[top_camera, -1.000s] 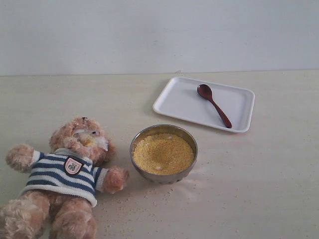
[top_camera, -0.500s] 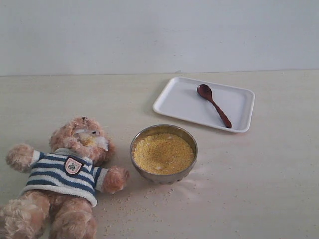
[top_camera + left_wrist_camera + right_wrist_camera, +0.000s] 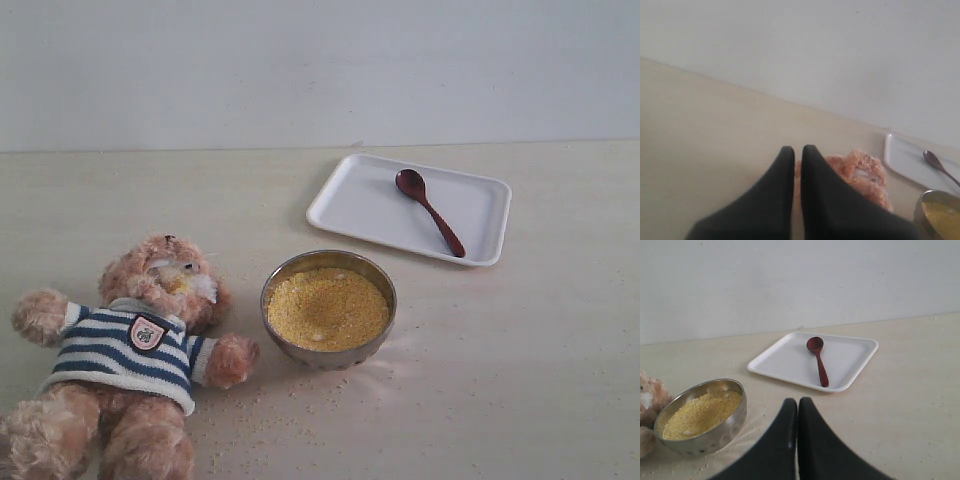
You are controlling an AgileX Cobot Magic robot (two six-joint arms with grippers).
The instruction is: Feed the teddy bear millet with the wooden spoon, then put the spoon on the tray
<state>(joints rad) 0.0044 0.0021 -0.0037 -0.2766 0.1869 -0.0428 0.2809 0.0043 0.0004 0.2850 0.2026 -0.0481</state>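
The teddy bear [image 3: 140,340] lies on its back at the front left of the table, yellow grains on its muzzle. Millet [image 3: 327,308] fills the round steel bowl [image 3: 328,352] beside its arm. The wooden spoon [image 3: 430,212] lies inside the white tray [image 3: 360,205] at the back right. Neither gripper shows in the exterior view. My left gripper [image 3: 796,150] is shut and empty, held above the table short of the bear's head [image 3: 860,172]. My right gripper [image 3: 797,402] is shut and empty, short of the tray [image 3: 790,362] that holds the spoon [image 3: 818,360].
Loose millet specks [image 3: 270,415] are scattered on the tabletop in front of the bowl and bear. A plain pale wall [image 3: 320,70] rises behind the table's far edge.
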